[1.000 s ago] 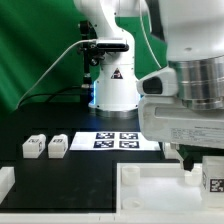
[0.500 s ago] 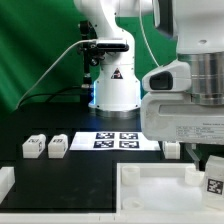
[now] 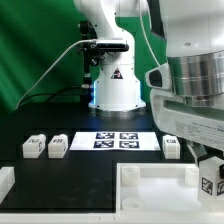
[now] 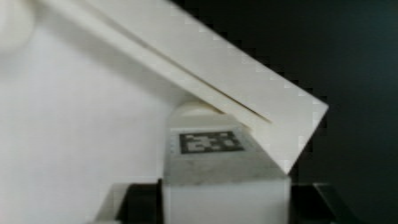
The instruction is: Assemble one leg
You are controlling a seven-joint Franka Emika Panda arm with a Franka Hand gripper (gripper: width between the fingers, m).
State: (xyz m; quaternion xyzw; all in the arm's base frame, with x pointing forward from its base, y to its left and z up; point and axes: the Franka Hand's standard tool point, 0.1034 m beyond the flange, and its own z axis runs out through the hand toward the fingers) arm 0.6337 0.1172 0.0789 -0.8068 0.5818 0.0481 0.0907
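My gripper [image 3: 208, 178] is shut on a leg [image 3: 209, 183], a small white block with a black-and-white tag, and holds it at the near right corner of the large white square panel [image 3: 150, 188]. In the wrist view the leg [image 4: 228, 165] stands between my dark fingers [image 4: 143, 203], with its tag facing the camera. Its far end is up against the panel's corner [image 4: 160, 80]. I cannot tell if it sits in a socket. Two more legs [image 3: 33, 147] [image 3: 58, 145] lie on the black table at the exterior view's left. A third [image 3: 172, 147] lies beside my gripper.
The marker board [image 3: 118, 139] lies in front of the robot base [image 3: 112, 90]. A white part [image 3: 5, 181] sits at the lower left edge of the exterior view. A green backdrop stands behind.
My wrist has turned and the held leg has stayed in place. The loose leg beside my gripper shows more. The other parts have not moved.
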